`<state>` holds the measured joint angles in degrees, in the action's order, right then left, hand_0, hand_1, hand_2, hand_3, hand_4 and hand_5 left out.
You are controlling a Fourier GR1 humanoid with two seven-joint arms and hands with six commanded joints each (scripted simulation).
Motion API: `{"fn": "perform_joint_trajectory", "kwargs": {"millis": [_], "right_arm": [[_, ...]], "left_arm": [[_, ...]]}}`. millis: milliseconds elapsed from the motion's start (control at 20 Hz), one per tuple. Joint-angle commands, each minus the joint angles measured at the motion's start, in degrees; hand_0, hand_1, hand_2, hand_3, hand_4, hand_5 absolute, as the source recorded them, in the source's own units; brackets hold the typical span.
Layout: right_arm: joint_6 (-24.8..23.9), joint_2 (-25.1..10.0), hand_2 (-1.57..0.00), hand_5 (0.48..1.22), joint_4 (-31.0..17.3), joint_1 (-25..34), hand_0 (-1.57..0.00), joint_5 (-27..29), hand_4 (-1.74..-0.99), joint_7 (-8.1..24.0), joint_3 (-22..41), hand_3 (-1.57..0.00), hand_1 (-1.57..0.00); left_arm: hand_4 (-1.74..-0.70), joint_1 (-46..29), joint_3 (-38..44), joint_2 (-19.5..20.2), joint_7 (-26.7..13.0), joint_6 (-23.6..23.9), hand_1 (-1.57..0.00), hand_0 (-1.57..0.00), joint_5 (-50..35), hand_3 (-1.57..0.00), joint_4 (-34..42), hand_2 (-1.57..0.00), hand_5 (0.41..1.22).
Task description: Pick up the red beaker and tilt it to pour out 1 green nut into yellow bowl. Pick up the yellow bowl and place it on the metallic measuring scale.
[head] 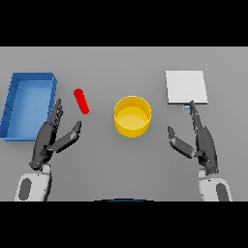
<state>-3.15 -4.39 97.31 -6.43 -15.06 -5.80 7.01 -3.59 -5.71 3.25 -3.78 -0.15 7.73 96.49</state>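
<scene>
Left hand (pixel 48 138) fingers straight, red beaker (pixel 81 100) just beyond, untouched, right hand (pixel 203 141) fingers straight

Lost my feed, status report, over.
Both hands open: left hand, right hand, holding nothing. Red beaker on table beside left hand. Yellow bowl centre, scale free. Nothing blocking.

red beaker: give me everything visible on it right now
The red beaker looks like a small, plain red cylinder with rounded ends, no markings visible. It appears tilted or lying, its long axis running from upper left to lower right. It sits on the grey table between the blue bin and the yellow bowl, touching neither. The left hand is open just below it, not touching. Contents cannot be seen.
</scene>
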Motion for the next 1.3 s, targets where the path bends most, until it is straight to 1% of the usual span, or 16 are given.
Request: {"fn": "perform_joint_trajectory", "kwargs": {"millis": [0,100,150,200,350,450,550,650,750,850,950,1000,1050,1150,1200,1250], "right_arm": [[0.4,0.6,0.0,0.68,0.7,-0.3,0.0,-0.2,-1.241,-0.1,0.9,0.0,0.0],[0.5,0.4,0.0,0.681,1.3,-0.3,0.0,0.4,-1.25,1.1,0.5,0.0,0.0],[1.1,0.2,0.0,0.682,1.0,-0.3,0.0,1.3,-1.254,0.5,0.2,0.0,0.0],[1.9,0.4,0.0,0.68,1.2,-0.8,0.0,2.2,-1.265,-0.1,0.3,0.0,0.0],[2.3,0.7,0.0,0.676,1.4,0.2,0.0,3.4,-1.286,0.4,-0.2,0.0,0.0],[2.5,0.3,0.0,0.678,1.4,0.2,0.0,4.3,-1.304,0.3,-0.9,0.0,0.0],[2.5,0.4,0.0,0.681,2.3,-1.1,0.0,3.9,-1.312,-0.5,-0.4,0.0,0.0],[2.6,1.0,0.0,0.685,2.6,-1.4,0.0,4.0,-1.329,-0.1,0.0,0.0,0.0],[2.3,0.8,0.0,0.687,2.4,-1.3,0.0,4.1,-1.337,0.3,-0.4,0.0,0.0],[2.7,0.2,0.0,0.689,2.8,-1.5,0.0,4.4,-1.341,1.0,-0.7,0.0,0.0],[2.3,0.8,0.0,0.688,2.6,-0.8,0.0,4.0,-1.338,1.7,-0.4,0.0,0.0],[2.4,0.7,0.0,0.688,1.9,-0.9,0.0,4.4,-1.338,1.3,-0.7,0.0,0.0],[2.3,0.9,0.0,0.688,1.6,-0.3,0.0,4.4,-1.336,1.7,-0.7,0.0,0.0],[2.6,0.5,0.0,0.687,1.9,-0.2,0.0,4.8,-1.331,0.9,-1.1,0.0,0.0],[2.8,0.2,0.0,0.685,1.9,0.2,0.0,5.3,-1.332,1.3,-1.4,0.0,0.0],[2.9,0.6,0.0,0.684,2.0,-1.1,0.0,5.1,-1.329,0.3,-0.9,0.0,0.0]], "left_arm": [[-1.23,0.1,-0.3,0.3,0.7,-0.5,0.0,0.0,0.0,0.0,0.5,0.0,0.661],[-1.24,0.6,-1.0,-0.1,0.5,-0.4,0.0,0.0,0.8,0.0,-0.2,0.0,0.668],[-1.25,1.6,-0.6,0.4,-0.3,-0.8,0.0,0.0,0.6,0.0,-1.0,0.0,0.679],[-1.28,2.9,-0.9,-0.3,-0.4,-0.9,0.0,0.0,0.6,0.0,-2.9,0.0,0.691],[-1.36,6.8,0.2,-0.7,0.2,-1.5,0.0,0.0,-0.3,0.0,-7.3,0.0,0.724],[-1.38,9.9,1.3,-0.2,-0.2,-1.0,0.0,0.0,0.3,0.0,-10.8,0.0,0.738],[-1.38,12.3,1.8,-0.8,1.1,-0.7,0.0,0.0,0.5,0.0,-15.0,0.0,0.739],[-1.37,15.2,3.0,-0.8,1.1,0.3,0.0,0.0,1.1,0.0,-19.6,0.0,0.733],[-1.35,17.3,4.4,-0.7,2.8,0.3,0.0,0.0,0.6,0.0,-23.6,0.0,0.72],[-1.34,19.6,5.1,-1.0,3.4,0.4,0.0,0.0,0.3,0.0,-26.6,0.0,0.717],[-1.33,21.7,5.9,-1.1,4.3,0.4,0.0,0.0,0.1,0.0,-29.8,0.0,0.714],[-1.32,23.1,6.3,-0.9,4.8,0.4,0.0,0.0,0.2,0.0,-31.3,0.0,0.712],[-1.32,24.7,6.7,-0.6,5.1,0.3,0.0,0.0,0.1,0.0,-32.5,0.0,0.713],[-1.32,26.2,6.7,-1.0,5.6,0.3,0.0,0.0,0.3,0.0,-34.6,0.0,0.706],[-1.31,27.2,6.9,-0.8,5.8,0.5,0.0,0.0,0.5,0.0,-35.3,0.0,0.704],[-1.31,28.3,7.5,-0.4,5.4,0.4,0.0,0.0,0.3,0.0,-36.4,0.0,0.703]]}}
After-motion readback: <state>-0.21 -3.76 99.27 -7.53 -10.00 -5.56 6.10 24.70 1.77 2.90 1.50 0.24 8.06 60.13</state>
